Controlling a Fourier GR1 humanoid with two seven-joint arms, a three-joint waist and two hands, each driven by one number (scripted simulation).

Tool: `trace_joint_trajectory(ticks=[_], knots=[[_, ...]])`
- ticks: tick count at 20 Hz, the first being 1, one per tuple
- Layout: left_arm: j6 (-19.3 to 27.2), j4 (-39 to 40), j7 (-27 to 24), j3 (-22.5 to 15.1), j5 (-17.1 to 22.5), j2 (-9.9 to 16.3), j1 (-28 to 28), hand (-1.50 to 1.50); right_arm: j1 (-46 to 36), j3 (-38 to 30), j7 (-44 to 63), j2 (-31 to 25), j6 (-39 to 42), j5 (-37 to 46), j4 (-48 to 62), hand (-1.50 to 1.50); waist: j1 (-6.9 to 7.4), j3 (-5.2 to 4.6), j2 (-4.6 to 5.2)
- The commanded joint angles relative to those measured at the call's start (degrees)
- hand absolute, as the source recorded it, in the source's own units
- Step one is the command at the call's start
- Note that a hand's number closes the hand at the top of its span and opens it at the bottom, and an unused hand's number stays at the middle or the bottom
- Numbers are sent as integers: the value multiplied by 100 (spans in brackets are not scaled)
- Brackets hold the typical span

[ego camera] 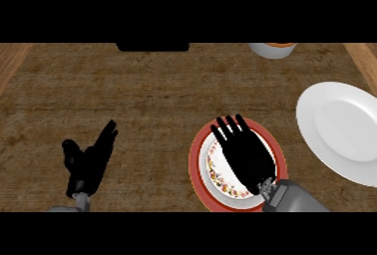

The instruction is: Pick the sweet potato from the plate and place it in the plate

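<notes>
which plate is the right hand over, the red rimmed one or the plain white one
The red-rimmed plate: the right hand covers its middle, fingers straight. The plain white plate lies apart, further right.

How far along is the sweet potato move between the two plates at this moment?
Nothing looks done: the white plate on the right holds nothing. In hand: the right robot hand is spread flat over the red-rimmed plate, fingers straight; it hides the plate's middle, and no sweet potato shows. The left robot hand rests open at the lower left. Grasping, carrying and placing remain.
</notes>
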Motion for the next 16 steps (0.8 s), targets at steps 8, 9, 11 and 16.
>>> trace_joint_trajectory(ticks=[8,9,11,16], knots=[[-113,175,103,132,-188,-284,-109,0,-95,-366,-565,641,-302,849,1211,-150,5,-25,25],[-88,-282,457,85,-172,-206,112,0,209,-342,-634,403,-406,938,1061,-150,3,-24,20],[-194,265,-22,111,-301,-265,-55,0,-236,-751,-1011,361,-438,817,1593,-150,2,-25,28],[-344,89,109,243,-192,-143,96,0,-37,-269,-1293,80,-201,1236,1344,150,-5,-25,18]])
